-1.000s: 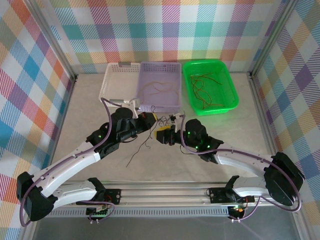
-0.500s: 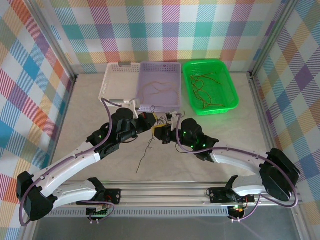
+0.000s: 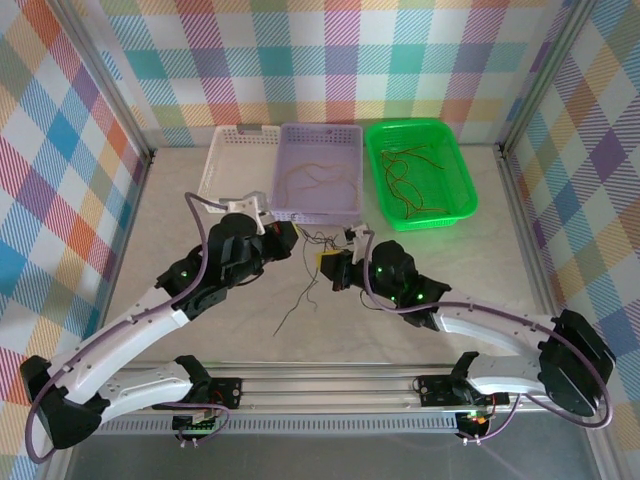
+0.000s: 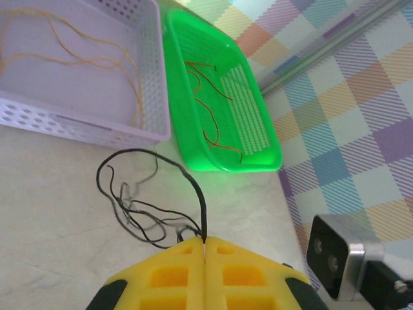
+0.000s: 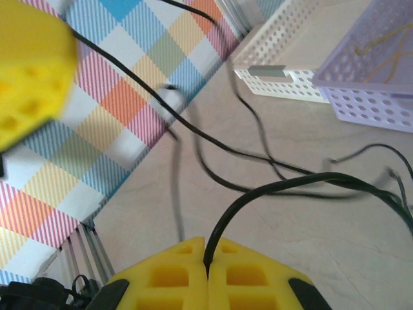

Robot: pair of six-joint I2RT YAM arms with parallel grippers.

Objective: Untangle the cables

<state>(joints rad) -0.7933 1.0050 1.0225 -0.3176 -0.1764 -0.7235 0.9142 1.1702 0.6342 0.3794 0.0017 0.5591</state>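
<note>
**Two pinches on the black bunch**

From above: thin orange-yellow wires lie in the pale purple plastic basket. Reddish-brown wires lie in the bright green plastic tray. The thin black cables hang knotted over the table between my left gripper and right gripper, so that part is left.

Left wrist: my left gripper is pinched tight on one black strand.

Right wrist: my right gripper squeezes another, and loose loops cross in front.

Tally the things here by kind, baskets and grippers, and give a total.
Baskets: 3 (white basket, purple basket, green basket)
Grippers: 2 (left gripper, right gripper)
Total: 5
</note>
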